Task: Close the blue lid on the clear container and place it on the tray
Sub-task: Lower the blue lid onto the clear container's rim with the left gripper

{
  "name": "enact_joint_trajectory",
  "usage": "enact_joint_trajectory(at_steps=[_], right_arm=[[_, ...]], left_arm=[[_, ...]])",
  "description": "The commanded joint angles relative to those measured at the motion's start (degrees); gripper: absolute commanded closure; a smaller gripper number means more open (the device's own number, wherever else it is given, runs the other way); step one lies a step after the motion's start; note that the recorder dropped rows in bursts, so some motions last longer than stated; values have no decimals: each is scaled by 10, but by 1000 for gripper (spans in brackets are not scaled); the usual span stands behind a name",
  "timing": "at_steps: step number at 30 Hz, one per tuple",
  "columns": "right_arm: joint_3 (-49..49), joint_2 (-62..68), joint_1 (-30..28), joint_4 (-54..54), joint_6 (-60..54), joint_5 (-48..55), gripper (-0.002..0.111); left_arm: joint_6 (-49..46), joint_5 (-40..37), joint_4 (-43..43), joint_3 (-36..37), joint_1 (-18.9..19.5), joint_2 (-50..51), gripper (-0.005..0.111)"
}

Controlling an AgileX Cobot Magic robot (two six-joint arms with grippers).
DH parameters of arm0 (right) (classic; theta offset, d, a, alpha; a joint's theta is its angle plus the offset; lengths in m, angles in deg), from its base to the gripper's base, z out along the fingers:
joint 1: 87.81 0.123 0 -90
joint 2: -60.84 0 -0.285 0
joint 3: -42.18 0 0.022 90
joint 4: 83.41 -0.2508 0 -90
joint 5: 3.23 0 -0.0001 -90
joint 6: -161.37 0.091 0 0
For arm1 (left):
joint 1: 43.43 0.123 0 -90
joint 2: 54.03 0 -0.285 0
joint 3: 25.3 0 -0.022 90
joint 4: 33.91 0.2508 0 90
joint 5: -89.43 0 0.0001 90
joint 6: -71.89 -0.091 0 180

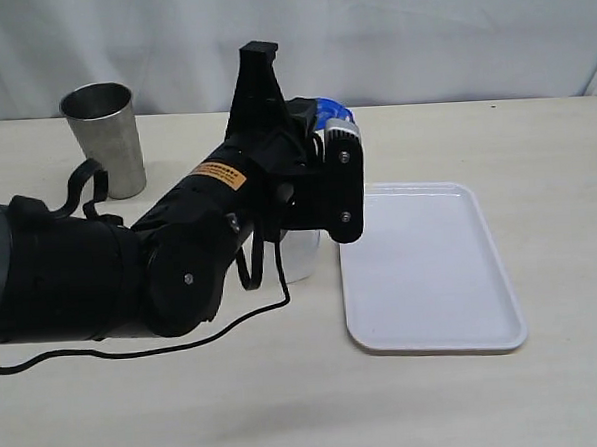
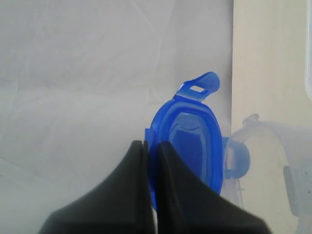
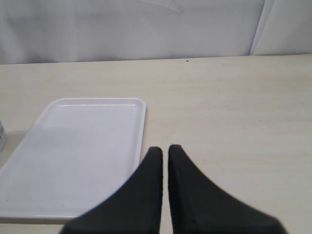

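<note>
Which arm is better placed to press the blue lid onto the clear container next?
Left. The left gripper pinches the rounded blue plastic lid right by the translucent plastic container; the right gripper is shut on nothing, near the flat white tray.

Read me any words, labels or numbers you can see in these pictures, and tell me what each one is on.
The orange label on the left arm: dark print, too small to read.
No text shows on the blue lid, the tray or the steel cup.
</note>
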Motion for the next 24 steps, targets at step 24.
enact_joint_trajectory(at_steps=[24], right_arm=[[2,-3,1,2,0,0,104]], left_arm=[[0,-21,-22,27,-5,-6,107]])
